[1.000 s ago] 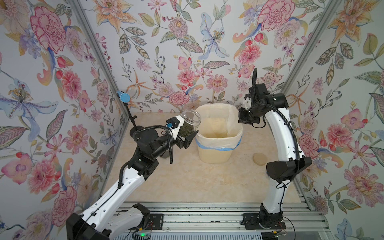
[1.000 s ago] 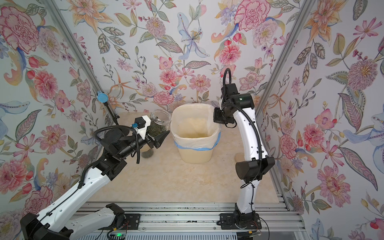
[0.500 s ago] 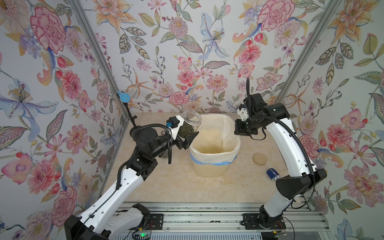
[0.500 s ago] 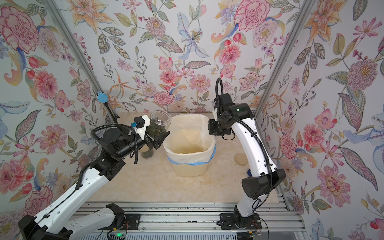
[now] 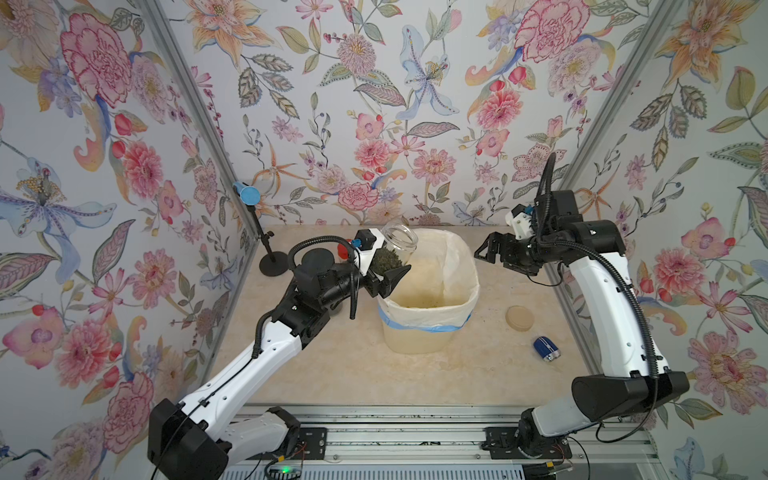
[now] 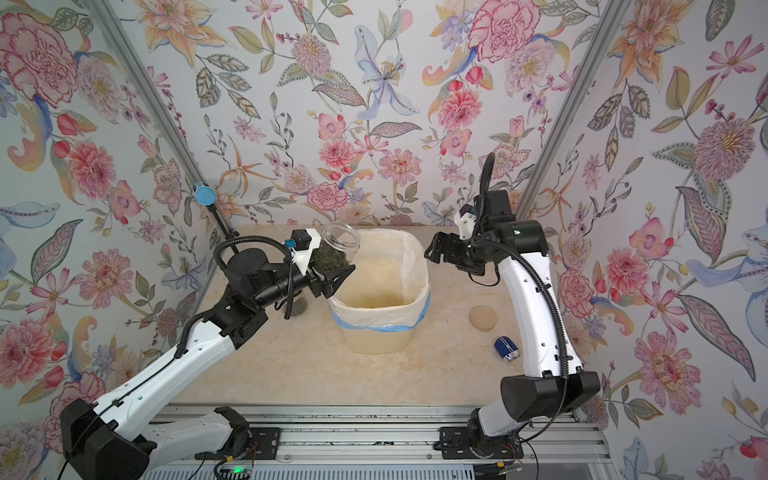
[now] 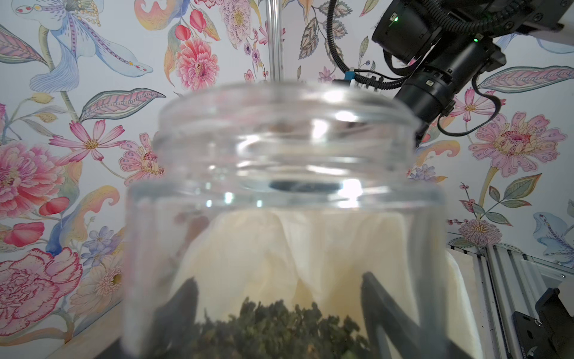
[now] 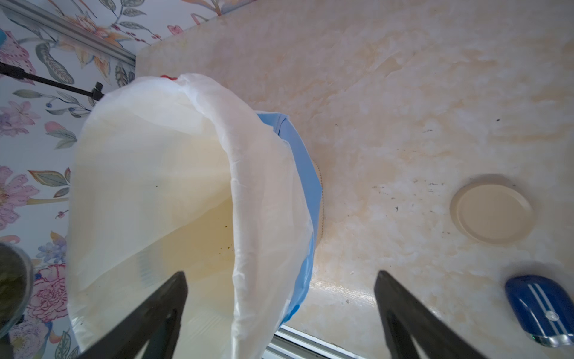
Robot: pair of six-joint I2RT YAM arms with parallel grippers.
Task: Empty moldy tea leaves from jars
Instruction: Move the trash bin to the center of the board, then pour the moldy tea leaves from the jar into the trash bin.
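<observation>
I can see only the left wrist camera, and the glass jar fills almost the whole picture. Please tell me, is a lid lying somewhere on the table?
Observer: Yes. In both top views a round beige lid lies flat on the table, on the right arm's side of the bin and apart from it.
Operator: Thank you. Is the right end effector holding anything?
Observer: No. The right end effector is open and empty. It is raised near the bin's rim, across from the jar.

Jar (image 5: 397, 249) left of bin (image 5: 415, 338); lid (image 5: 519, 318) on table (image 5: 332, 365), right
</observation>
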